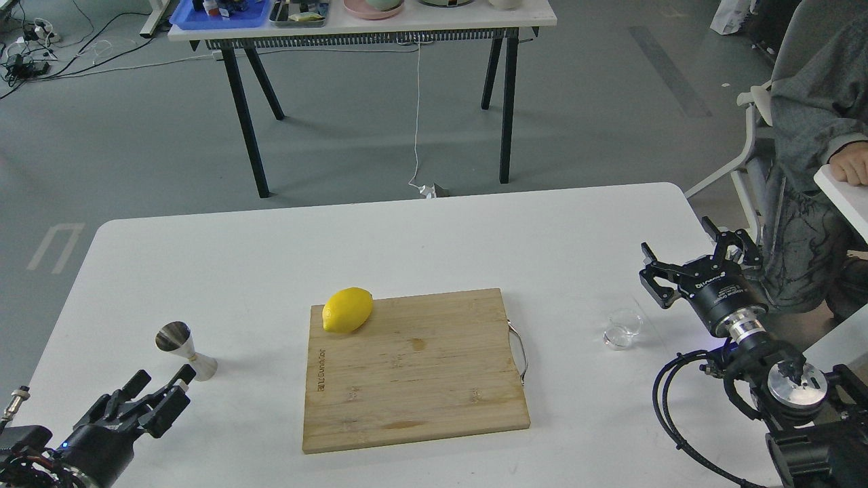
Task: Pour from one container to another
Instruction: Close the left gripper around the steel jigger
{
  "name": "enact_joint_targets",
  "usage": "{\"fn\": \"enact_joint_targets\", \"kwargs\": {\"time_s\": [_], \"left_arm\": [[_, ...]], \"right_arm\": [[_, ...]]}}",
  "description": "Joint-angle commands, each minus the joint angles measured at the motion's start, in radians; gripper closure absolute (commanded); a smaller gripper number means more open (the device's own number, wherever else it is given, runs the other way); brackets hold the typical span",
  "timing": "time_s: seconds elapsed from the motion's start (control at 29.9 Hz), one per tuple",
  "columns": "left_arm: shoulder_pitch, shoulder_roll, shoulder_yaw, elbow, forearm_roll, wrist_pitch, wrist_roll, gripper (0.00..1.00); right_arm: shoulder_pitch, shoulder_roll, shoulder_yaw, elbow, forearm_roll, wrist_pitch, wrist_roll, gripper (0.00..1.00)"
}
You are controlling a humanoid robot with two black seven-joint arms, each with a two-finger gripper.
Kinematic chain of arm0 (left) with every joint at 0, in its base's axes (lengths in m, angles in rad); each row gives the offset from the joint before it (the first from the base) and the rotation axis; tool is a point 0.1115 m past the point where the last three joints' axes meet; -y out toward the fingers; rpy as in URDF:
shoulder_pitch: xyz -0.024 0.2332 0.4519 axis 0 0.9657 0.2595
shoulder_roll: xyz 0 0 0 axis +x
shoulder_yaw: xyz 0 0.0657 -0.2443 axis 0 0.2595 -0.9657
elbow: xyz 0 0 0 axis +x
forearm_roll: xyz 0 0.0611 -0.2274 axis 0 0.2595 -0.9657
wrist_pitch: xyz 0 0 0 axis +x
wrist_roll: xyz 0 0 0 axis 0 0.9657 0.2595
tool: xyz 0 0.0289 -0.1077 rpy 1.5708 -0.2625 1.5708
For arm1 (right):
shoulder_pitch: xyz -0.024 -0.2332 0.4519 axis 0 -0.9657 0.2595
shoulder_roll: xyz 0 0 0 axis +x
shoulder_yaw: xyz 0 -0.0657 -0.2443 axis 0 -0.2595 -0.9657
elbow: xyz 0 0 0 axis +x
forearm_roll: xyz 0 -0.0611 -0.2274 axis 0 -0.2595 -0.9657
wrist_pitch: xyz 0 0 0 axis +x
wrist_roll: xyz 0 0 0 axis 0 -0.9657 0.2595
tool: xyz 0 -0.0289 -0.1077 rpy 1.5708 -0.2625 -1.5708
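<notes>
The small clear glass cup (623, 328) stands on the white table to the right of the cutting board. My right gripper (686, 256) hovers just right of and behind it, open, with nothing between its fingers. The steel hourglass jigger (184, 349) stands upright on the table's left side. My left gripper (161, 384) lies low near the front left corner, just in front of the jigger and apart from it; its fingers are spread a little and hold nothing.
A bamboo cutting board (420, 379) with a metal handle fills the table's middle, a yellow lemon (347, 310) on its far left corner. A seated person (814, 135) is close by the table's right edge. Another table (359, 27) stands far behind.
</notes>
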Motion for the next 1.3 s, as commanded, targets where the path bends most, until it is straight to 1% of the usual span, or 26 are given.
{"fn": "enact_joint_targets", "kwargs": {"time_s": [0.0, 0.5, 0.7, 0.9, 1.04, 1.14, 1.27], "left_arm": [[-0.027, -0.019, 0.005, 0.012, 0.0, 0.0, 0.0, 0.02], [-0.069, -0.085, 0.01, 0.078, 0.005, 0.0, 0.0, 0.02], [-0.099, -0.106, 0.054, 0.115, 0.002, 0.0, 0.0, 0.02], [-0.132, -0.146, 0.06, 0.158, 0.002, 0.0, 0.0, 0.03], [-0.147, -0.159, 0.06, 0.178, 0.003, 0.0, 0.0, 0.05], [-0.171, -0.171, 0.088, 0.213, 0.002, 0.0, 0.0, 0.09], [-0.205, -0.18, 0.134, 0.27, -0.009, 0.0, 0.0, 0.17]], "right_arm": [[0.0, 0.0, 0.0, 0.0, 0.0, 0.0, 0.0, 0.01], [0.003, 0.0, 0.002, 0.0, 0.0, 0.0, 0.0, 0.01], [0.005, 0.0, 0.003, 0.0, 0.0, 0.0, 0.0, 0.01], [0.006, 0.0, 0.008, 0.0, 0.002, 0.0, 0.0, 0.01], [0.006, 0.0, 0.008, 0.0, 0.002, 0.0, 0.0, 0.01], [0.006, 0.0, 0.009, 0.0, 0.002, 0.0, 0.0, 0.01], [0.006, 0.0, 0.009, 0.0, 0.003, 0.0, 0.0, 0.01]]}}
